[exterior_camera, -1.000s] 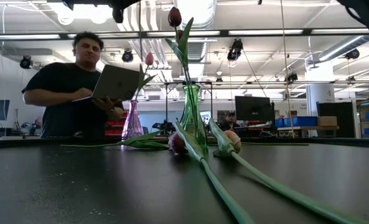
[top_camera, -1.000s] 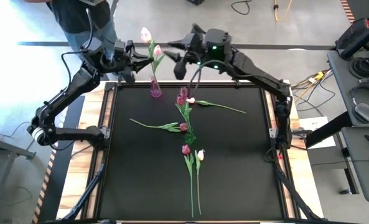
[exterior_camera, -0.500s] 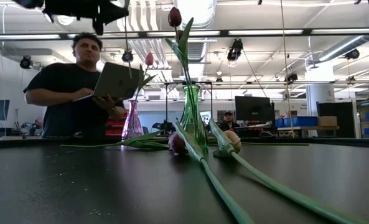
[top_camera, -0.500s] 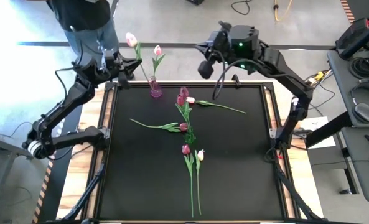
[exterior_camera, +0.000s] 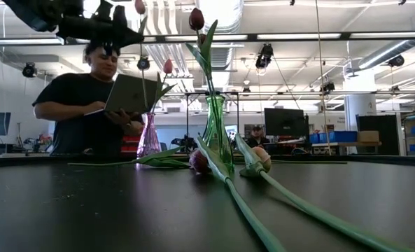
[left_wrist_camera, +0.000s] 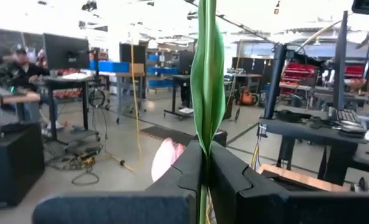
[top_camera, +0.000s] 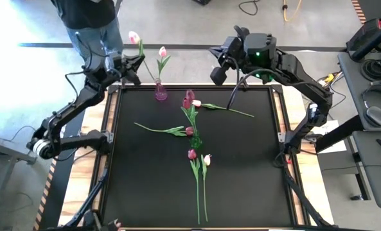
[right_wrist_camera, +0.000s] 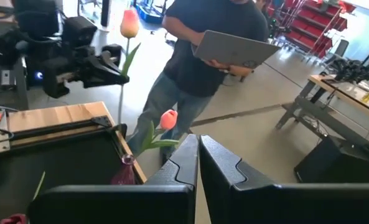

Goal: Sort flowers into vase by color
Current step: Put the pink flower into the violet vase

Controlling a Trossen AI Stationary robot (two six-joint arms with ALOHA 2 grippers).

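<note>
The left tool (top_camera: 129, 67) hangs above the far left corner of the black tabletop (top_camera: 241, 167), just beside the small pink vase (top_camera: 160, 93), and it is clenched on the stem of a pale pink tulip (top_camera: 133, 38) whose head stands up beyond the tabletop's far edge; in the left wrist view the green stem (left_wrist_camera: 206, 87) runs straight down between the two closed fingers (left_wrist_camera: 234, 180); the pink vase already holds one pale pink tulip (top_camera: 162, 52); the right tool (top_camera: 223, 64) hovers above the far edge, on the other side of the pink vase from the left tool, with nothing in it and its fingers pressed together; near the middle of the tabletop a green vase (exterior_camera: 216, 129) holds a dark magenta tulip (exterior_camera: 197, 18); around the green vase lie more flowers: a pale one (top_camera: 197, 103) toward the right tool, a dark one (top_camera: 189, 131) just beside the vase, and a dark (top_camera: 192, 154) and a pale (top_camera: 207, 158) pair on the near side; a person with a laptop (exterior_camera: 127, 93) stands beyond the pink vase.
</note>
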